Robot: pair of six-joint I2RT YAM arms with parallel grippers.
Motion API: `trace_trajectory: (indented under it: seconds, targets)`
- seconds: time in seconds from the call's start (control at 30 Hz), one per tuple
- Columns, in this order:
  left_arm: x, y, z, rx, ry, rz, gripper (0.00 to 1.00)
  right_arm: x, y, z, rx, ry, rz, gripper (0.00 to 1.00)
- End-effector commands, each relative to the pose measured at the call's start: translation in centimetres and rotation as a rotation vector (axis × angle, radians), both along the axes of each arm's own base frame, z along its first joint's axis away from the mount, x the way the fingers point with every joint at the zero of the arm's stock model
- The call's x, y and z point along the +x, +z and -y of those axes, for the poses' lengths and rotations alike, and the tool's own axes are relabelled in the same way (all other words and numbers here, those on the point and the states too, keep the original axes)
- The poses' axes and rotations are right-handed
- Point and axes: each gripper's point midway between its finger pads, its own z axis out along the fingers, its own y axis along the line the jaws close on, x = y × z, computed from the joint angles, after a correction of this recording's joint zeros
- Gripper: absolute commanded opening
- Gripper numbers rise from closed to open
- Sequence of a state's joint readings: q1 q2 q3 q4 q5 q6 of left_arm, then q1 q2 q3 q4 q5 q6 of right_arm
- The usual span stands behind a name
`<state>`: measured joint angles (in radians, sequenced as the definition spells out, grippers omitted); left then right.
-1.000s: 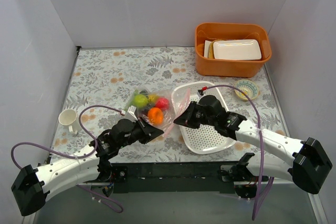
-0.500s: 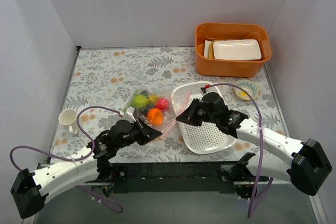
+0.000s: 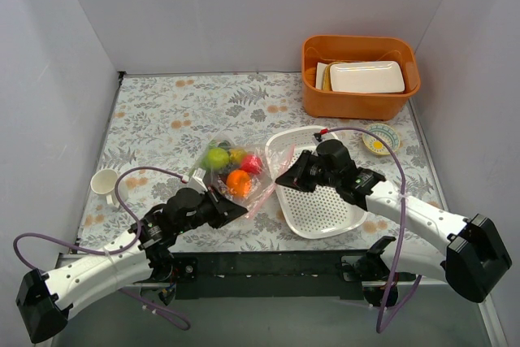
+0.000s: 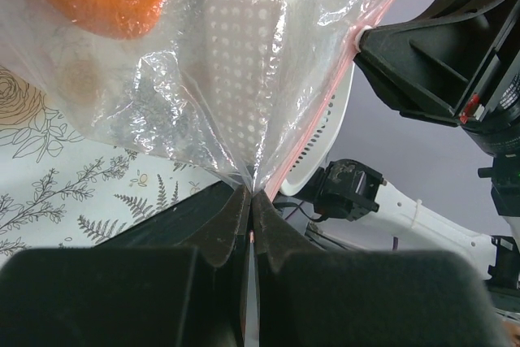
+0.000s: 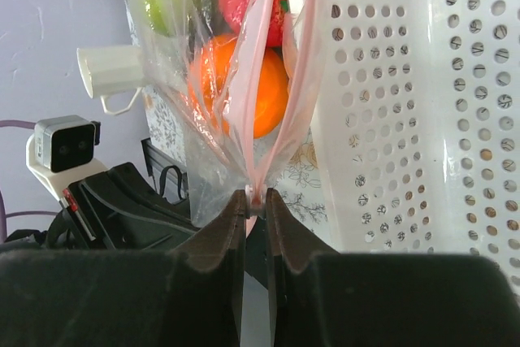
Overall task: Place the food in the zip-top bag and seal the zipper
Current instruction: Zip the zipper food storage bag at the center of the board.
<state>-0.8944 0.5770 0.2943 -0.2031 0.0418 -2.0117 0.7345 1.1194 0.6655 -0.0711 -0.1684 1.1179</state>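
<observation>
Overhead I get bright, even light, sharp focus and only soft shadows. On my left wrist camera the bag [image 4: 203,62] glares white around 12 o'clock, and the near fingers [image 4: 223,225] are dark and blurred. On the right, the basket [image 5: 422,79] washes out toward 1 o'clock.

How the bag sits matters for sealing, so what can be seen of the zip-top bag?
The zip-top bag is clear, crinkly thin plastic with a pale pink zipper along its mouth. It lies slumped on the floral table beside the white basket, holding an orange, a green fruit and a red fruit. The left hand pinches one mouth end, the right hand the zipper partway along; between them the pink strips lie together, but beyond the right hand they gape apart, unsealed.
</observation>
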Motion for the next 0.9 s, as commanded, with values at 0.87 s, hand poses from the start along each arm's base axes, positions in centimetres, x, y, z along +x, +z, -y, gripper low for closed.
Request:
trace_trajectory:
  seconds: [0.87]
  targets:
    - [-1.0, -0.1, -1.0, -0.104, 0.105, -0.193, 0.00, 6.1, 1.3, 2.4, -0.019, -0.065, 0.101, 0.12]
